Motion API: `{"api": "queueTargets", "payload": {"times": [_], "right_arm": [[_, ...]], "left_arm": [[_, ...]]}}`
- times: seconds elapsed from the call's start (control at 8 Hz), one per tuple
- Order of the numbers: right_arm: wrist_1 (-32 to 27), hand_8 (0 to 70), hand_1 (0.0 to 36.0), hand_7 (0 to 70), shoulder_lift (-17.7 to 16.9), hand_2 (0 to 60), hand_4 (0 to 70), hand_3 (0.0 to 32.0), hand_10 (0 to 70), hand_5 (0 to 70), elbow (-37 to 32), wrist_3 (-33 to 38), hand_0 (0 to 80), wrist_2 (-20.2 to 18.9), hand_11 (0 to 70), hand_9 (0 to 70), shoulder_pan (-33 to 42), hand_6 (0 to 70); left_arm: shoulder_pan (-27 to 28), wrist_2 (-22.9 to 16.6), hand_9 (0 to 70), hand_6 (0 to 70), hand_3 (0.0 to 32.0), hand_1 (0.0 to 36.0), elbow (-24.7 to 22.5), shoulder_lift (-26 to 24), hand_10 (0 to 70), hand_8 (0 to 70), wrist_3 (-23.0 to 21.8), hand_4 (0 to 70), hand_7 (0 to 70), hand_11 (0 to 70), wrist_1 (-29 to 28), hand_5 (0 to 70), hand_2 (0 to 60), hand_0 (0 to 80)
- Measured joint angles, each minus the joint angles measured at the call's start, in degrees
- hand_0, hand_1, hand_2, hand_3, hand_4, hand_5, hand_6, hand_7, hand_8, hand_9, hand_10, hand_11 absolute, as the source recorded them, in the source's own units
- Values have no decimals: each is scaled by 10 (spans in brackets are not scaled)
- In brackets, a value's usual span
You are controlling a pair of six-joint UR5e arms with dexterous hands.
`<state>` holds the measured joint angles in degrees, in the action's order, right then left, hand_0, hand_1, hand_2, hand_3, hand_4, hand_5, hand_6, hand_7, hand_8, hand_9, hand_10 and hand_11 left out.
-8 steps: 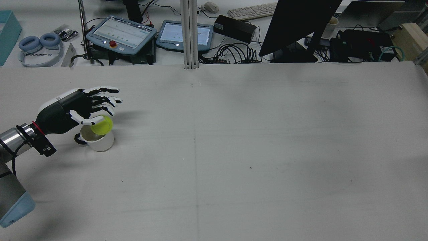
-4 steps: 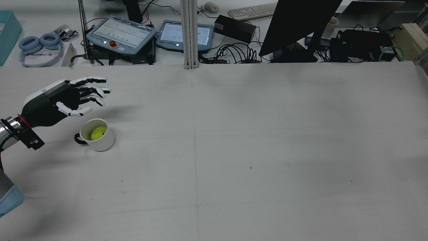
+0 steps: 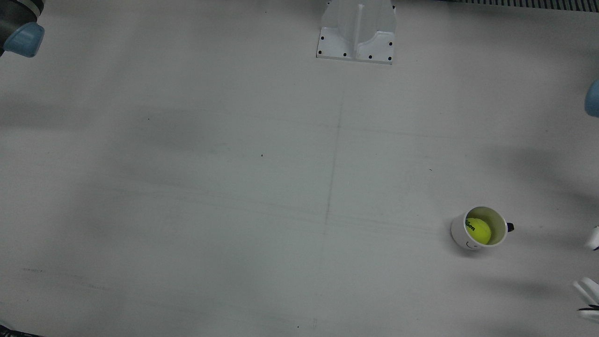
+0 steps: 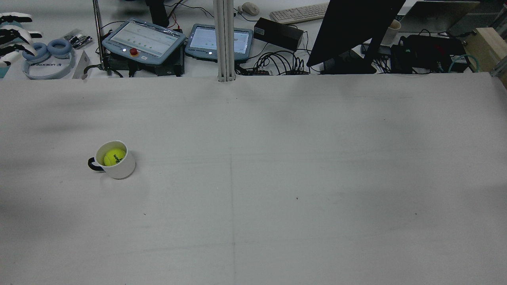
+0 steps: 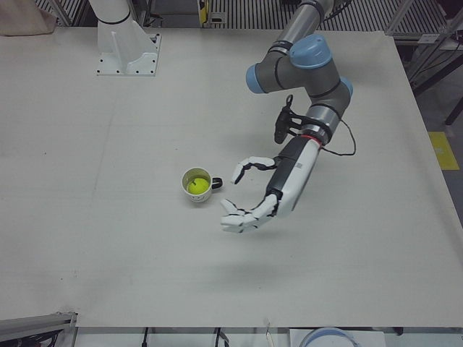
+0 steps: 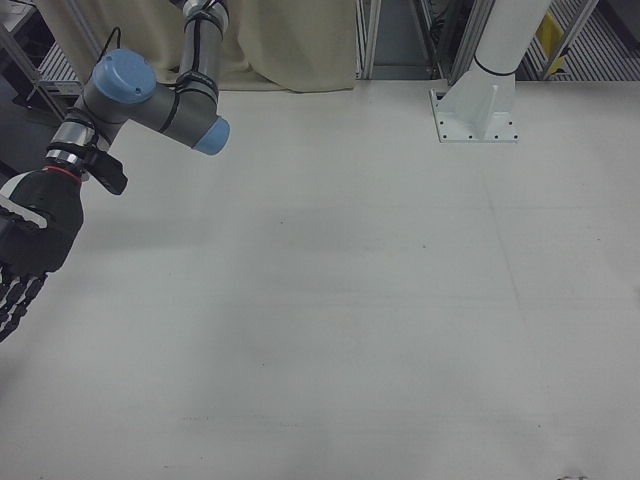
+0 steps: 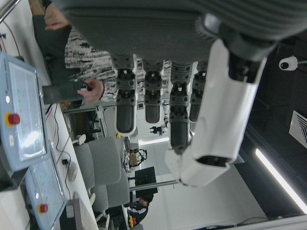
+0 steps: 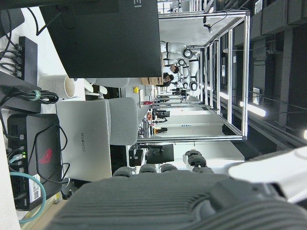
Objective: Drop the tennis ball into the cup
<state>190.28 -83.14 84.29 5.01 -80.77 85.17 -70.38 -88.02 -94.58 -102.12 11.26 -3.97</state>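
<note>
The yellow-green tennis ball (image 4: 115, 157) lies inside the white cup (image 4: 119, 169), which stands upright on the table with its dark handle to the view's left. In the front view the ball (image 3: 478, 230) and cup (image 3: 457, 230) sit at the lower right; the left-front view also shows the ball (image 5: 195, 186) in the cup (image 5: 200, 196). My left hand (image 5: 271, 195) hovers open and empty beside the cup, raised off the table, and only its fingers (image 4: 14, 35) show at the rear view's top left. My right hand (image 6: 30, 250) hangs open and empty far from the cup.
An arm pedestal (image 3: 355, 32) is bolted at the table's robot side. Beyond the far edge lie two teach pendants (image 4: 144, 41), blue headphones (image 4: 45, 55) and a dark monitor (image 4: 352, 27). A person holding a controller (image 7: 72, 86) shows in the left hand view.
The left hand let go of the ball, which dropped into the cup and settled. The hand then rose and drew back toward the rear view's top left corner.
</note>
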Motion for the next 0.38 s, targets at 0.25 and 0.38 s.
{"api": "queueTargets", "payload": {"times": [0.25, 0.38], "right_arm": [[0, 0, 0, 0, 0, 0, 0, 0, 0, 0, 0, 0, 0, 0, 0, 0, 0, 0], [0, 0, 0, 0, 0, 0, 0, 0, 0, 0, 0, 0, 0, 0, 0, 0, 0, 0]], "left_arm": [[-73, -20, 261, 583, 0, 360, 37, -11, 290, 263, 3, 261, 379, 455, 6, 247, 431, 800], [-86, -28, 259, 626, 0, 360, 50, -22, 284, 271, 3, 268, 374, 448, 7, 256, 432, 800]]}}
